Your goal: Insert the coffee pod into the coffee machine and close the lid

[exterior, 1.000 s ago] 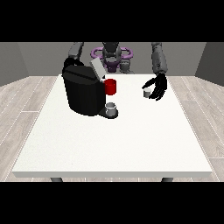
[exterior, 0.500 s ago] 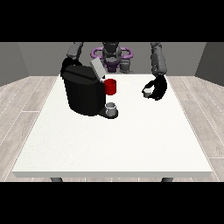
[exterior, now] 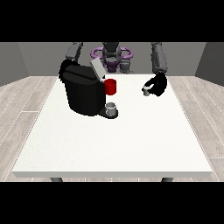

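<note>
Item, upper right: my hand at the view's right (exterior: 156, 84) is clasping the coffee pod (exterior: 147, 90); I am keeping it level while heading for the coffee machine (exterior: 84, 89) with its raised lid (exterior: 97, 69).

Your hand at the view's right (exterior: 156, 84) hangs low over the surface at the end of a forearm that drops steeply from the shoulder, its fingers curled round a small grey coffee pod (exterior: 147, 89) held on its inner side. Your other arm, at the view's left, bends down from the shoulder too; its hand (exterior: 64, 68) shows only as a dark shape at the far left of the black machine, and you cannot tell how its fingers lie.
</note>
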